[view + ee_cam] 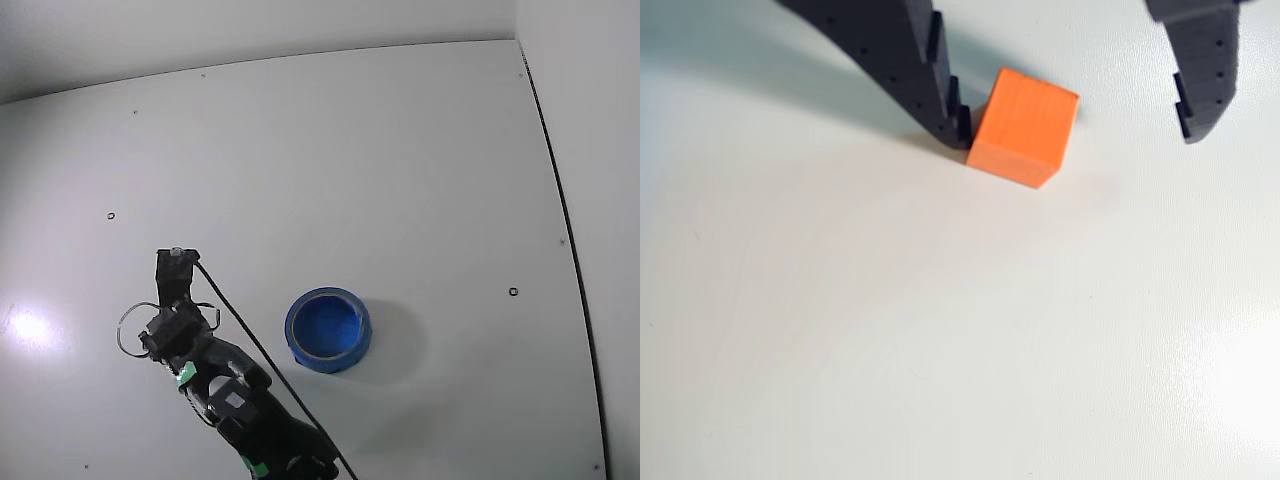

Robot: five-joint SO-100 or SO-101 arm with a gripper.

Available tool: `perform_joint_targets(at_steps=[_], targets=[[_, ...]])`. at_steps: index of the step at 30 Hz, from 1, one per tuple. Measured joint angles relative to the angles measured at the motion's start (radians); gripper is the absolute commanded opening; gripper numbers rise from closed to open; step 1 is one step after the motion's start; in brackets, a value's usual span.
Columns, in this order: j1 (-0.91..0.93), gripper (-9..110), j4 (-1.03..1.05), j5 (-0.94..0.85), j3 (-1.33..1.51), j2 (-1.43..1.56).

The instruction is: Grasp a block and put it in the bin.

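In the wrist view a small orange cube, the block (1023,125), rests on the white table. My gripper (1075,135) is open and straddles it: the left finger (930,90) touches the block's left side, and the right finger (1202,85) stands well clear of it. In the fixed view the gripper (176,262) is low over the table at the lower left, and the arm hides the block there. The bin (296,340), a round shallow blue container, sits to the right of the gripper, apart from it.
The white table (380,160) stretches far behind and to the right of the bin. A black cable (250,340) runs along the arm. A wall edge (560,200) borders the table on the right.
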Motion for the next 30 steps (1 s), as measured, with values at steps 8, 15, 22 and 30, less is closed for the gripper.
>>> perform_joint_targets(at_steps=[8, 15, 22, 30], targets=[[0.0, 0, -0.008, 0.0, 0.0, 0.002], [0.063, 0, -0.012, 0.0, 0.052, 0.041], [0.295, 0, 0.002, 0.0, 0.235, 0.264], [0.71, 0, 0.002, 0.0, 0.431, 0.769]])
